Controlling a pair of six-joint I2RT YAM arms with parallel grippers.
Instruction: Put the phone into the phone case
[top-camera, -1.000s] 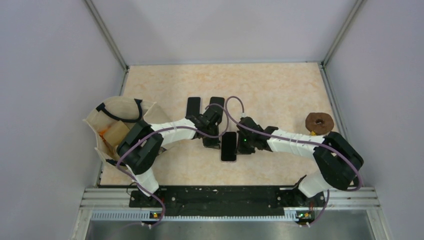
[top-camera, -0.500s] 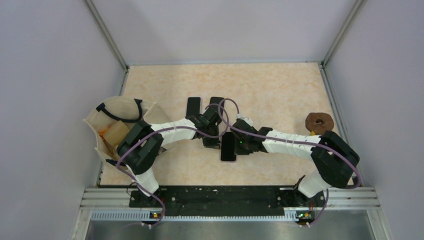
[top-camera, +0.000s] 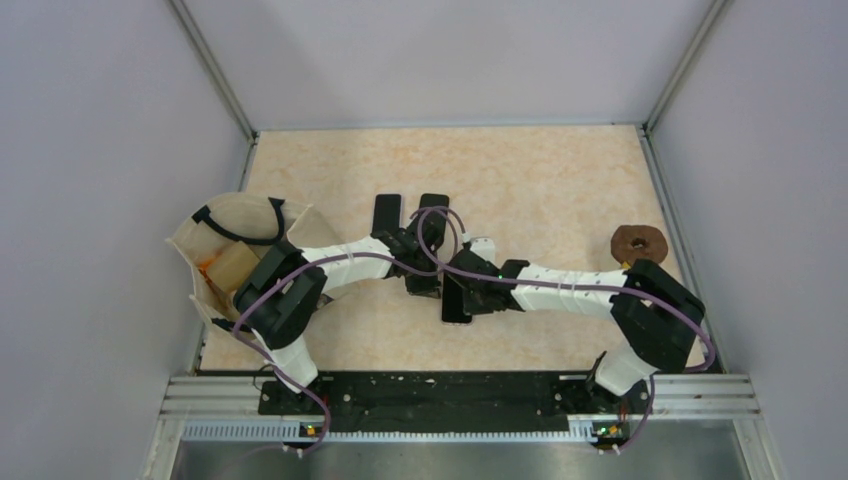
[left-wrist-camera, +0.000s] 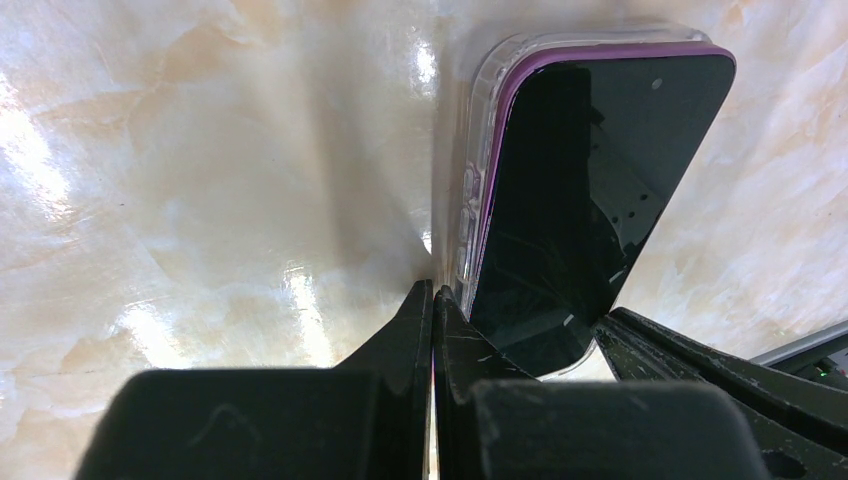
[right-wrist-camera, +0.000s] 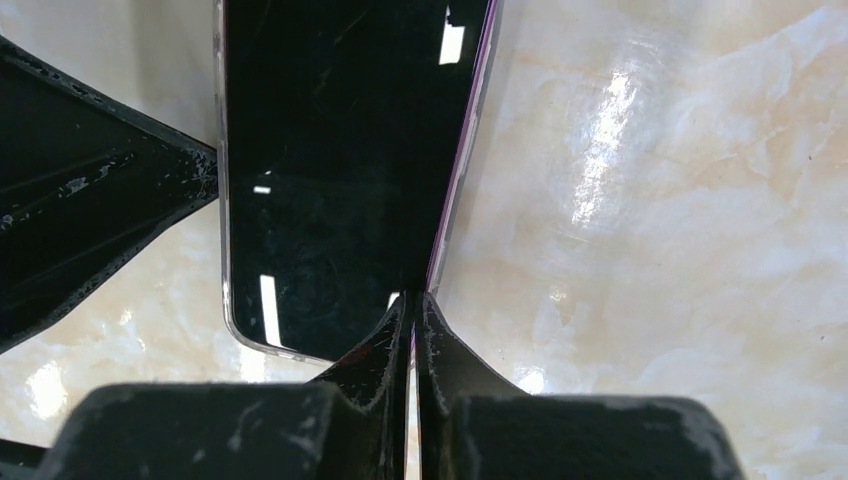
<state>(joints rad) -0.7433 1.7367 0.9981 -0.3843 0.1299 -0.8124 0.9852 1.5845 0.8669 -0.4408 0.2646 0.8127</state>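
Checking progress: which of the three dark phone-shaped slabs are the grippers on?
The nearest one, the purple-edged phone in a clear case, between the left gripper and right gripper; the other two lie side by side farther back.

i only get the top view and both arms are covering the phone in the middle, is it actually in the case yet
Observer: The left wrist view shows the phone, purple-edged with a dark screen, lying in the clear case. The clear rim wraps its far end and one long side. I cannot tell whether it is fully seated.
Operator: ok and what are the end effectors doing down there
Observer: Both are shut and holding nothing. The left end effector has its tips against the case's long side, and the right wrist view shows the right end effector with its tips at the phone's purple edge on the other side.
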